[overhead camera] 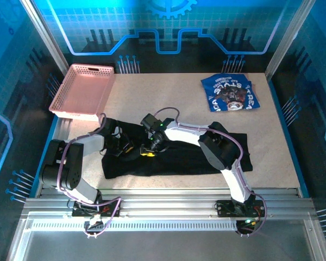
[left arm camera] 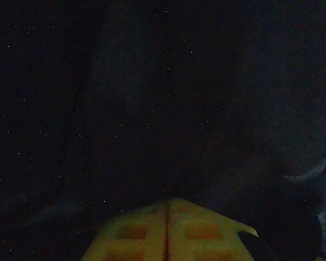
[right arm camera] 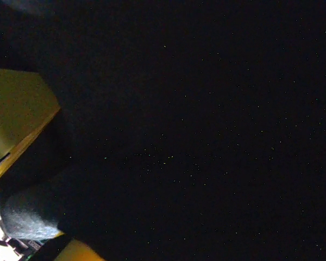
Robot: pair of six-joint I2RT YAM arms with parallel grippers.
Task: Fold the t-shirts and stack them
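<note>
The black t-shirt (overhead camera: 179,155) lies spread on the near desk (overhead camera: 168,98), unfolded. The blue t-shirt (overhead camera: 230,93) sits folded at the far right. The left gripper (left arm camera: 168,228) is closed on black cloth; the right gripper (overhead camera: 150,149) presses into it, state unclear. Folding and stacking remain.

The black t-shirt (overhead camera: 179,155) is soft matt cloth that swallows light, creased along its edges; close up it shows plain dark cloth. The blue t-shirt (overhead camera: 230,92) is smooth cloth with a flat white and dark print. The pink basket (overhead camera: 85,89) is matt plastic lattice. The table (overhead camera: 168,100) has a pale, speckled, matt top, and the rails (overhead camera: 168,209) at its near edge are ribbed brushed metal. The left gripper's fingertips (left arm camera: 141,231) are dull yellow plastic.
</note>
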